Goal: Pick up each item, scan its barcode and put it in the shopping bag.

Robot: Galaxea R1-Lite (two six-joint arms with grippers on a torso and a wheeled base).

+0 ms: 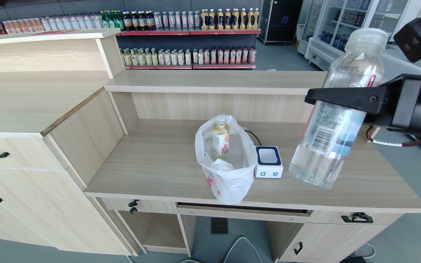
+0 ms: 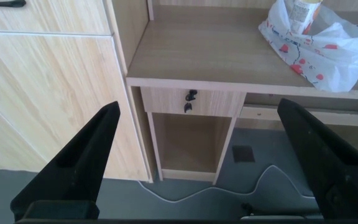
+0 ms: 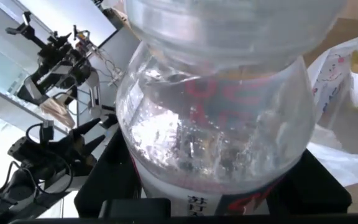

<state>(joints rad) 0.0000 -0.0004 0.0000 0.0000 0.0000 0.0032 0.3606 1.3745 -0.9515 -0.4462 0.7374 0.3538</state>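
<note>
Above the counter (image 1: 152, 160) hangs a clear, white-capped, barcoded bottle (image 1: 327, 138).

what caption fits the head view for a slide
Right gripper holds a clear water bottle, barcode visible, above the counter where the scanner sits beside a shopping bag containing a drink bottle.

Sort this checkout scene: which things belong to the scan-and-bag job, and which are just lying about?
Job: water bottle, scanner, shopping bag, drink bottle inside it.
Lying about: shelved drinks, glass-door fridge, drawer key.
</note>
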